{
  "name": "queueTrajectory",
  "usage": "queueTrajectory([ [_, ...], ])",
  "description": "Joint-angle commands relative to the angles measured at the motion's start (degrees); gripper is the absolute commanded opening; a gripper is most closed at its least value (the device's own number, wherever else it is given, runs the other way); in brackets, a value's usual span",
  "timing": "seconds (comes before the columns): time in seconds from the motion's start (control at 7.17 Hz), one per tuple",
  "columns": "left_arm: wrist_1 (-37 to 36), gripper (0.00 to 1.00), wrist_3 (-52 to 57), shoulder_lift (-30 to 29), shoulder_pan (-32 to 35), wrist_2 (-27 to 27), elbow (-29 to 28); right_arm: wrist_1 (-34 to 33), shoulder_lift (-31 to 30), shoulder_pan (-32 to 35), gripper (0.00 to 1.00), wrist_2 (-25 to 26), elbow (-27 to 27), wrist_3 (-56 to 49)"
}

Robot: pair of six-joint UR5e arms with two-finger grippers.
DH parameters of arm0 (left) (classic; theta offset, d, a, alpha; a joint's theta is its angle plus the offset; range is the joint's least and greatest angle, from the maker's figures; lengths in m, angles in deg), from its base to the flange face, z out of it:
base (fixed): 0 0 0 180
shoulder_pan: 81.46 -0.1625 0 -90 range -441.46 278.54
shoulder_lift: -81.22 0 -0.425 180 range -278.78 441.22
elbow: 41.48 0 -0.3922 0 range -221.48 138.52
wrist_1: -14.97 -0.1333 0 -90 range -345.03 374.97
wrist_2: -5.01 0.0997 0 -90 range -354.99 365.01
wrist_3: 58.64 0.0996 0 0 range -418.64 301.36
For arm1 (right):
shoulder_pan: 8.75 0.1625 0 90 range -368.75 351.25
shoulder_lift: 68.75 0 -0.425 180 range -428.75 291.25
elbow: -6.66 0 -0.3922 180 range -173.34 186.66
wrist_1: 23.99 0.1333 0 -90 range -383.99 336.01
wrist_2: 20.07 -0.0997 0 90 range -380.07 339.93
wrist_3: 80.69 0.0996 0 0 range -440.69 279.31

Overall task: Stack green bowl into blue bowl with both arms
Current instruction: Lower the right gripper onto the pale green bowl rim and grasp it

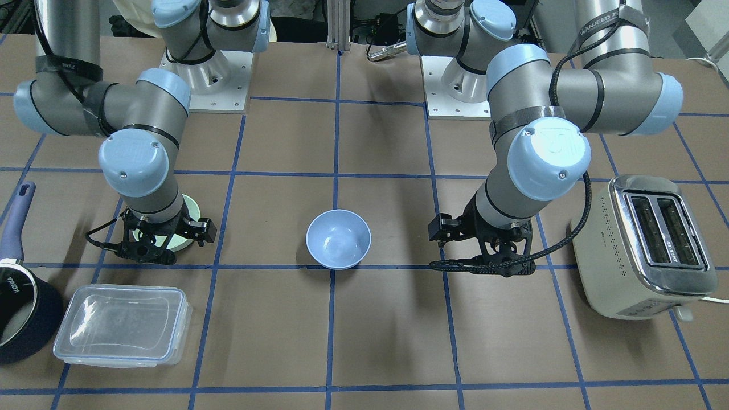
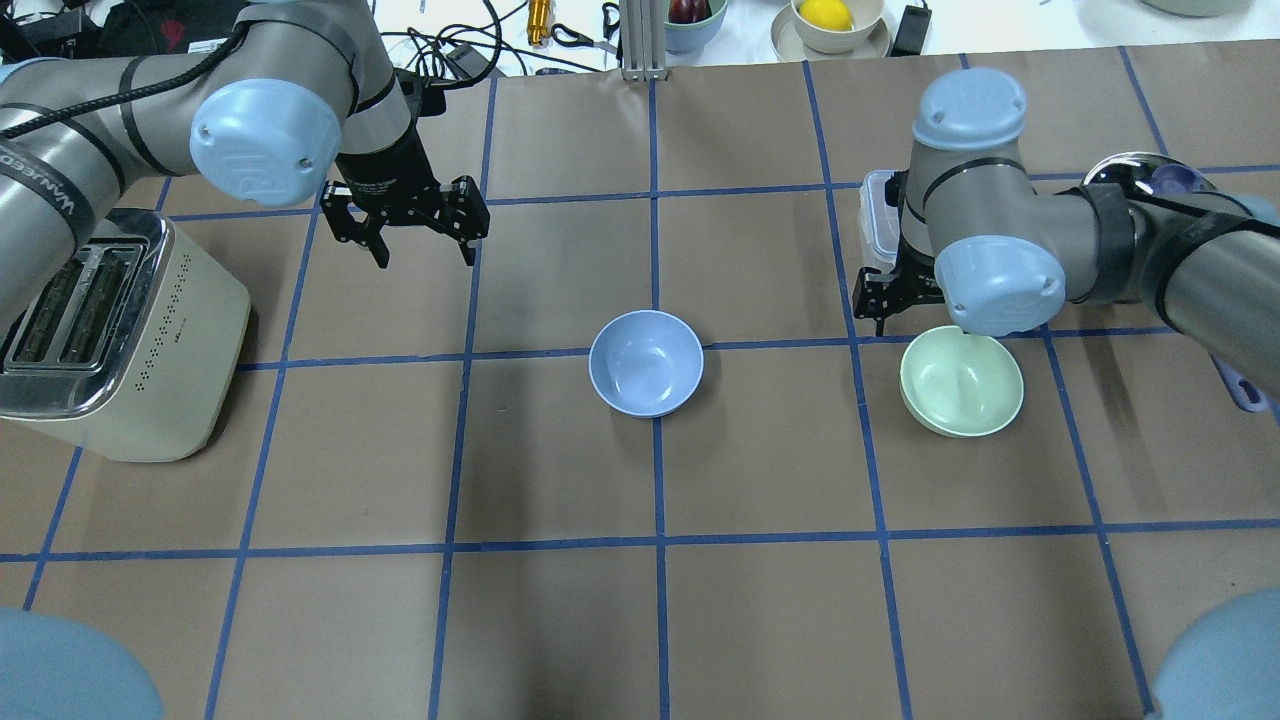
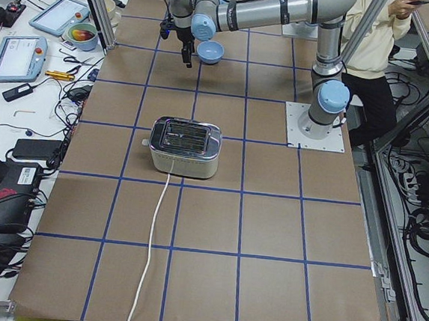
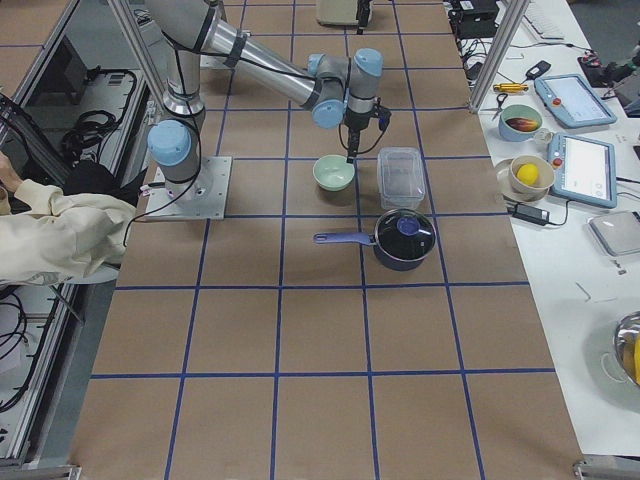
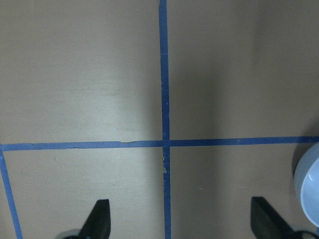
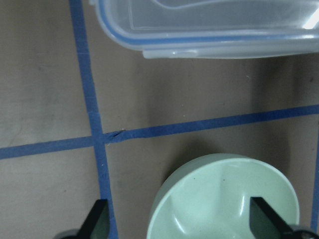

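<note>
The blue bowl (image 2: pixel 646 362) stands upright and empty at the table's middle; its rim shows at the right edge of the left wrist view (image 5: pixel 311 191). The green bowl (image 2: pixel 962 381) stands upright to its right. My right gripper (image 6: pixel 179 221) is open above the green bowl's (image 6: pixel 224 199) far rim, one finger outside the rim and the other over the inside. In the front view my wrist largely hides it. My left gripper (image 2: pixel 426 258) is open and empty above bare table, beyond and left of the blue bowl.
A cream toaster (image 2: pixel 100 340) stands at the left. A clear lidded plastic container (image 6: pixel 209 25) lies just beyond the green bowl. A dark saucepan (image 1: pixel 23 307) with a blue handle sits at the far right. Blue tape lines grid the brown table.
</note>
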Motion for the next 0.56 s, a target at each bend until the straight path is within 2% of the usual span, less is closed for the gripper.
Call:
queueTrajectory([
  [0.0, 0.1, 1.0, 0.0, -0.3, 0.0, 0.0, 0.2, -0.7, 0.7, -0.1, 1.0, 1.0, -1.2, 5.9],
  [0.28, 0.2, 1.0, -0.1, -0.3, 0.0, 0.0, 0.2, 1.5, 0.7, 0.0, 1.0, 1.4, -1.8, 8.0],
  [0.42, 0.3, 1.0, -0.1, -0.3, 0.1, 0.0, 0.2, 1.5, 2.2, 0.0, 0.92, 1.4, -1.7, 8.0],
])
